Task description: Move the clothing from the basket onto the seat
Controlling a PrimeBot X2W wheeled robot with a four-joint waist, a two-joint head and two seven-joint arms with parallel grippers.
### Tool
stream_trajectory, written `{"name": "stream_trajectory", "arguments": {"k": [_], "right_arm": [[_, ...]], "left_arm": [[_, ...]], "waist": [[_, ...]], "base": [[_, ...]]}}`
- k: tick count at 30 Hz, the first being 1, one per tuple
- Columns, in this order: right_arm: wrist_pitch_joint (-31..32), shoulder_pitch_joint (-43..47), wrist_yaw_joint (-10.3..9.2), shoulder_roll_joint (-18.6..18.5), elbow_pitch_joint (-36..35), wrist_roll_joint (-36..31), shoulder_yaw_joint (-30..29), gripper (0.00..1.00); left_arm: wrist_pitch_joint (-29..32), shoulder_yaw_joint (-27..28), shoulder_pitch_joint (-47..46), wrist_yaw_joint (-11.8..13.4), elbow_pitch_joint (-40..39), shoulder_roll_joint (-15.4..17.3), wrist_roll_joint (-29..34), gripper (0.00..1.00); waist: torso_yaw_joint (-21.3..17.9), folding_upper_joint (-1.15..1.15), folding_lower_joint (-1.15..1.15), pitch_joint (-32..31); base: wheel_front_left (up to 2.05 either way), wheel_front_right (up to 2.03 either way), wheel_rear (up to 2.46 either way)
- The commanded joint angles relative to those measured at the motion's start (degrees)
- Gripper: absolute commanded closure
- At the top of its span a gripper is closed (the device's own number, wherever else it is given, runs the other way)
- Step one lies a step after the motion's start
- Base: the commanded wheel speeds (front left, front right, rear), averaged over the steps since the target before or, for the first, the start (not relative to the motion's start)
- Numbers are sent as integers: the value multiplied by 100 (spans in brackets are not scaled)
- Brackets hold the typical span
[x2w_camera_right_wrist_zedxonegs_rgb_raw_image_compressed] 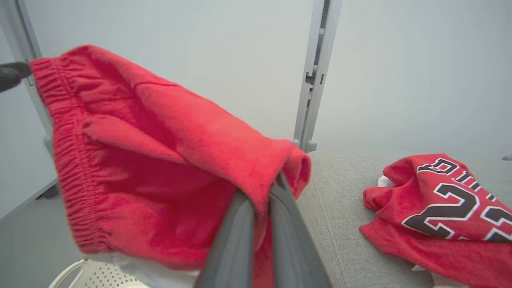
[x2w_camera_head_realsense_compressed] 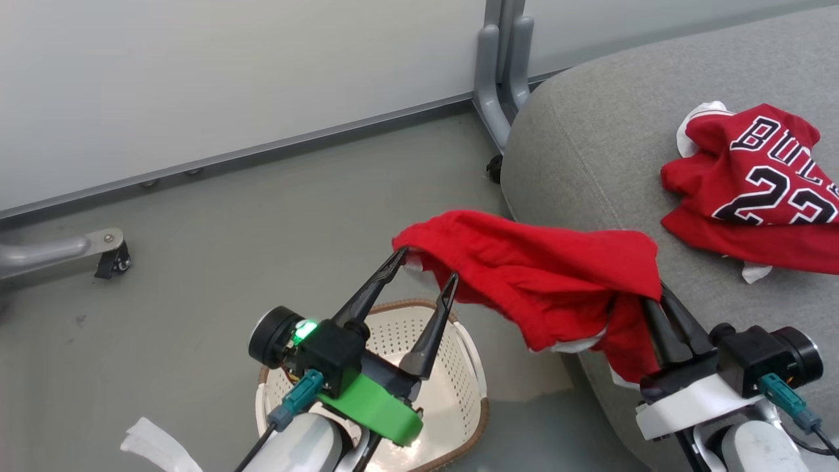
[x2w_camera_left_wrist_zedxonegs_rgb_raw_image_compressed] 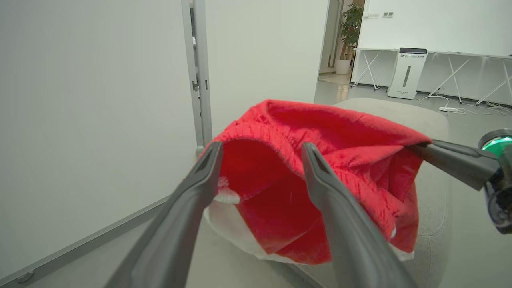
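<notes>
Red and plain, the garment (x2w_camera_head_realsense_compressed: pixel 544 275) hangs mid-air: right gripper (x2w_camera_head_realsense_compressed: pixel 659 311) clamped on it, left gripper (x2w_camera_head_realsense_compressed: pixel 427 265) spread wide at its waistband.

Two red garments (x2w_camera_head_realsense_compressed: pixel 544 275) (x2w_camera_head_realsense_compressed: pixel 754 190), one basket (x2w_camera_head_realsense_compressed: pixel 459 393), one seat (x2w_camera_head_realsense_compressed: pixel 590 144), two grippers (x2w_camera_head_realsense_compressed: pixel 427 265) (x2w_camera_head_realsense_compressed: pixel 665 314), perhaps one white strip (x2w_camera_head_realsense_compressed: pixel 157 446).

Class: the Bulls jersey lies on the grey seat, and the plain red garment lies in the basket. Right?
No. The plain red garment is held up by the right gripper, outside the basket; the head view shows it. Rest stands.
</notes>
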Motion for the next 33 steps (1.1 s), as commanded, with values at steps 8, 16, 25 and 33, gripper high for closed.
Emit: {"name": "stream_trajectory", "arguments": {"k": [8,16,25,33], "right_arm": [[-2,24,-8,115,-536,59,-385,100],[-2,88,-8,242,-879,125,-477,100],[-2,107,-8,360,-1083,229,-460,100],[-2,148,-8,464,-1231,369,-552,100]], "left_arm": [[-6,96,121,-25,90,260,-31,0],[18,41,72,-100,127,410,-1,0],[133,-60,-124,-192,89,535,83,0],[285,-183,-310,-304,50,622,148,0]], "waist": [[-521,65,0,303],[-1244,65,0,534],[-1994,65,0,817],[-2386,65,0,1149]], "base": [[0,0,0],[0,0,0],[0,0,0],[0,0,0]]}}
